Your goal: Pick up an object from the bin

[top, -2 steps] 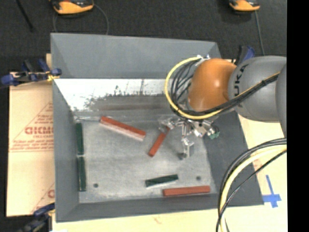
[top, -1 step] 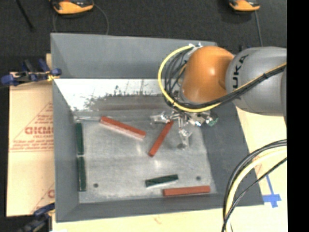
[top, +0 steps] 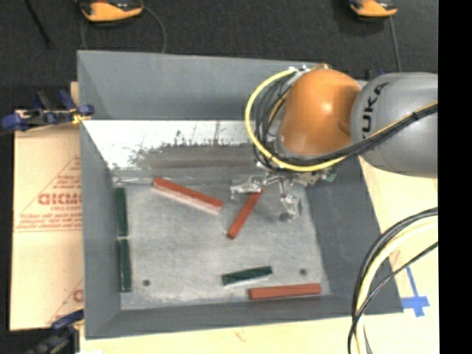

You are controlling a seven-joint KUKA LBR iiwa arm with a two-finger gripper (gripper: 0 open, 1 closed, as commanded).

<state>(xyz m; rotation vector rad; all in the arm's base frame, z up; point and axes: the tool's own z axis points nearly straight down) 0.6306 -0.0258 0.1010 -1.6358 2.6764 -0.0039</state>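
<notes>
The claw (top: pixel 267 196) hangs right of centre in the grey bin (top: pixel 199 87), its fingers spread wide with nothing gripped. A slanted red stick (top: pixel 241 217) has its upper end just beside the finger nearer the frame's left. A dark green stick (top: pixel 247 275) lies lower down, well apart.

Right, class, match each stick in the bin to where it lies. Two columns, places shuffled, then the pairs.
Things:
1 steep red stick
2 level red stick
3 lone dark green stick
4 pair of dark green sticks

Places:
A along the left wall, end to end
B right by the gripper
C bottom right corner
D bottom middle of the floor

Pairs: 1-B, 2-C, 3-D, 4-A
</notes>
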